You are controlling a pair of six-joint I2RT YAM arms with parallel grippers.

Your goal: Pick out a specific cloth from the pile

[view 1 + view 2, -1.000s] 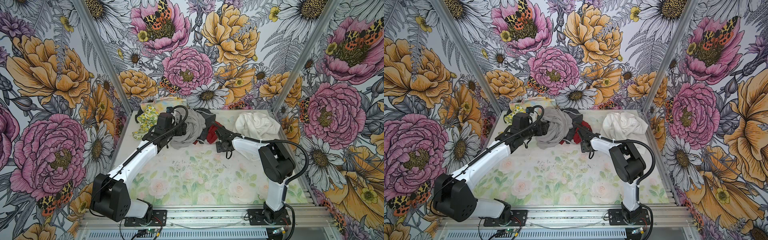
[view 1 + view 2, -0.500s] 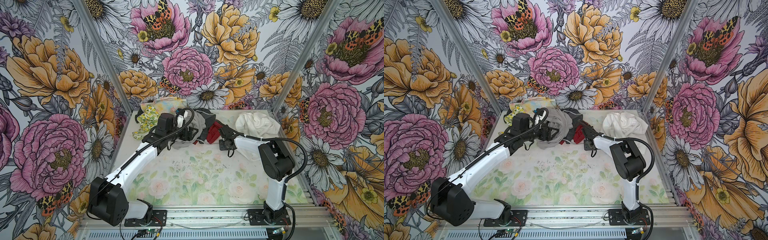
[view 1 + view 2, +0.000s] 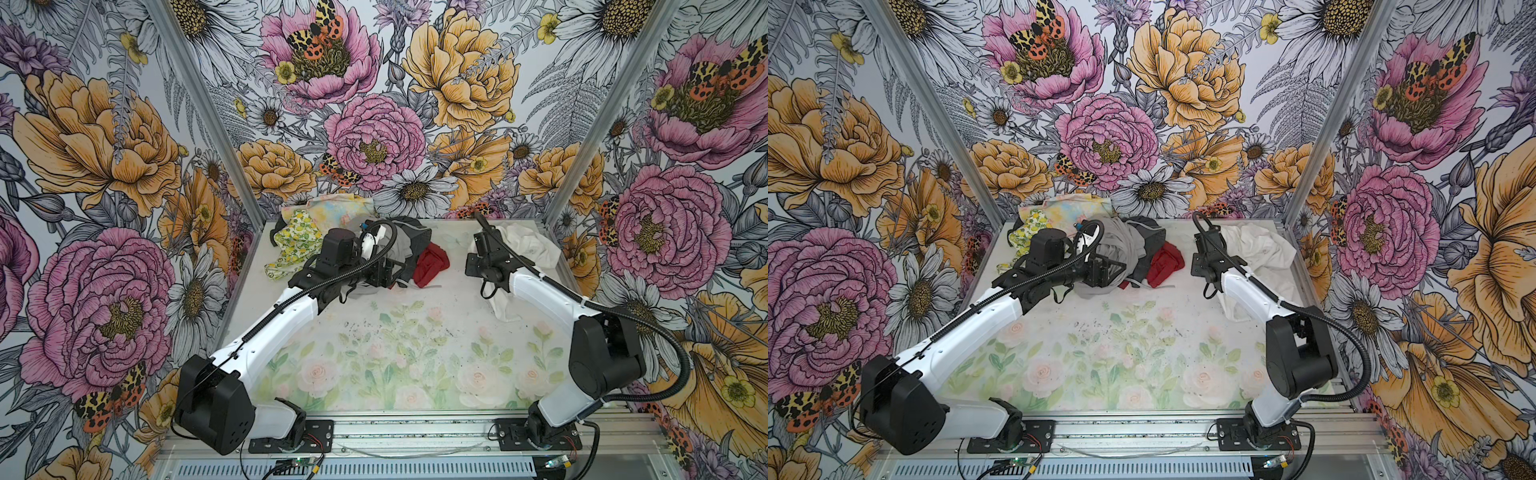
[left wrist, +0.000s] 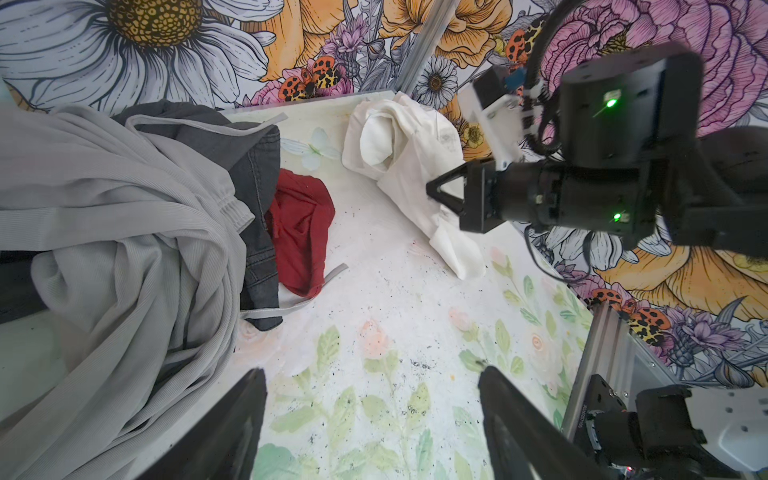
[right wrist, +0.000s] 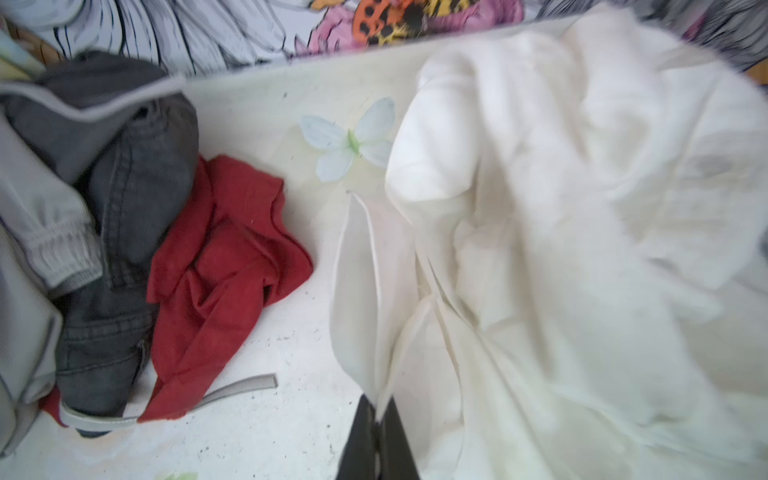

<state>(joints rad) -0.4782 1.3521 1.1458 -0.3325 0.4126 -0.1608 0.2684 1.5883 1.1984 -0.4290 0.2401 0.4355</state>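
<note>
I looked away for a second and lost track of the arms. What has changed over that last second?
The right gripper left the red cloth at the edge of the pile, swung right to the white shirt and shut on a fold of it. The left gripper edged right along the grey garment, jaws open throughout. The pile and lemon-print cloth lie as before.

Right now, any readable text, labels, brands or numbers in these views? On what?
No text reads clearly in any view.
white shirt: faint grey print, too blurred to read.
black mount beside the frame rail: tiny white lettering, too small to read.
</note>
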